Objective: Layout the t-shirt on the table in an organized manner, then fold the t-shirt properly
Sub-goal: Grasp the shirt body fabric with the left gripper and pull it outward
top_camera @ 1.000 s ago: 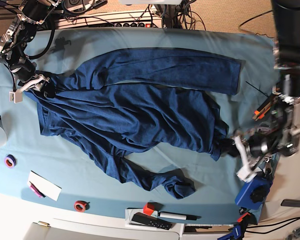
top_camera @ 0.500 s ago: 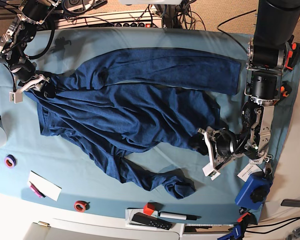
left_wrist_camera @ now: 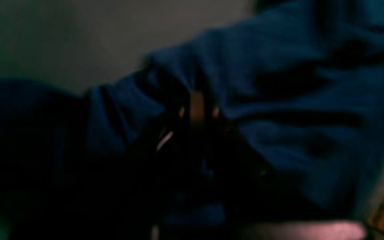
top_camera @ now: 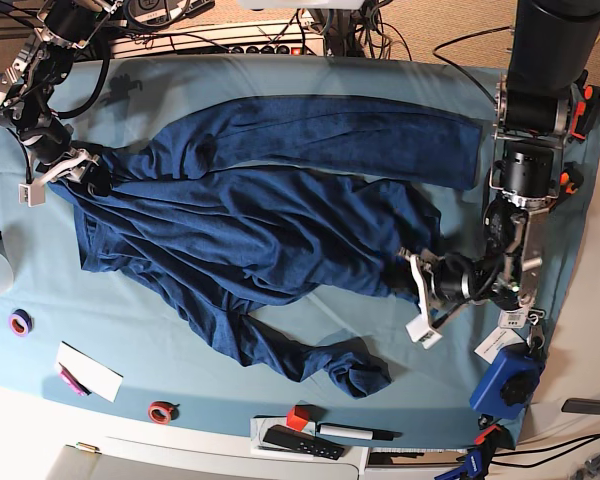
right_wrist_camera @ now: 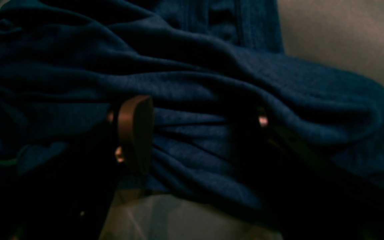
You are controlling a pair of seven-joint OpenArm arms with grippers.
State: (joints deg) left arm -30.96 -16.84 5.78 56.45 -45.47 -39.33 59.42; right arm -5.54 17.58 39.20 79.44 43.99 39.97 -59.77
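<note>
The dark navy t-shirt [top_camera: 250,225] lies wrinkled across the teal table [top_camera: 130,310], one long sleeve stretched along the far side and the other bunched toward the front. My left gripper [top_camera: 408,281] sits at the shirt's right edge. In the left wrist view the left gripper [left_wrist_camera: 197,106] is shut with a fold of the t-shirt [left_wrist_camera: 295,110] pinched between its tips. My right gripper [top_camera: 72,166] is at the shirt's far-left corner. In the right wrist view it [right_wrist_camera: 198,123] stands open and wide, with the bunched t-shirt [right_wrist_camera: 205,83] lying between its fingers [right_wrist_camera: 135,133].
Small items line the front edge: a purple tape ring [top_camera: 20,322], a white card [top_camera: 88,370], a red ring [top_camera: 161,411], a red cube [top_camera: 298,417], a black remote [top_camera: 300,442] and a marker [top_camera: 355,432]. A blue block [top_camera: 507,385] sits at the front right.
My left arm has swung in from the right onto the shirt's right edge, and its jaws have closed on the cloth. The right arm has not moved.
</note>
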